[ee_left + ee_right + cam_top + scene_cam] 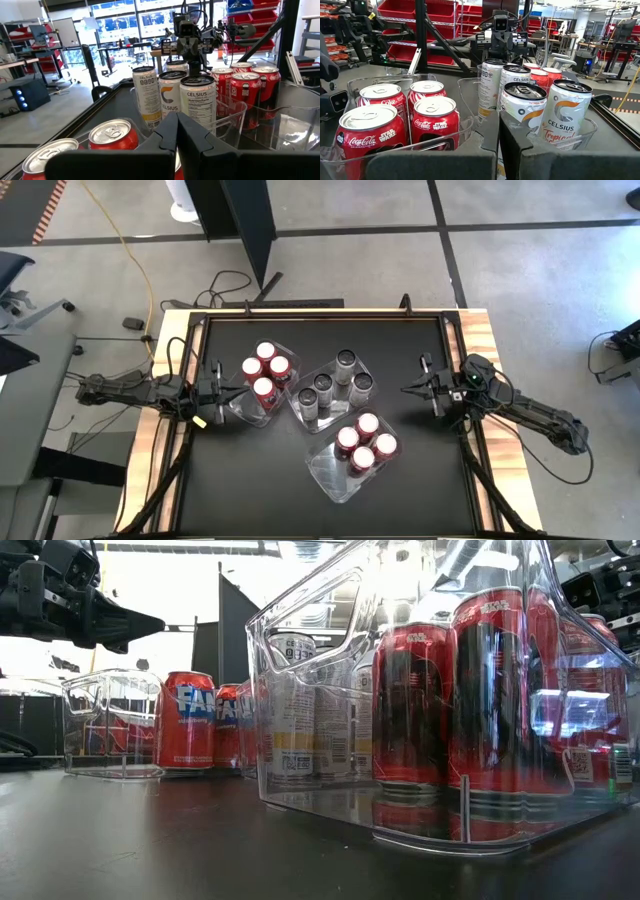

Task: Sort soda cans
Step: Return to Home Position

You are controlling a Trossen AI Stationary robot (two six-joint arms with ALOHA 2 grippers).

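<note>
Three clear trays hold the soda cans, all upright. Several red cans [265, 370] fill the left tray [245, 408], several silver-grey cans [335, 385] the middle tray, and several red cans [365, 445] the tray nearer the front right. My left gripper [238, 387] is shut and hovers at the left tray's left side, above its red cans [114, 135], pointing at the silver cans [172, 95]. My right gripper [406, 388] is shut too, raised to the right of the middle tray, facing the silver cans [540, 107] and red cans [405, 117].
The black table top has a raised frame [325, 312] along its far edge and wooden borders [485, 340] at the sides. Bare black surface lies near the front left [240, 480] and behind the trays. In the low view the near tray [330, 820] fills the foreground.
</note>
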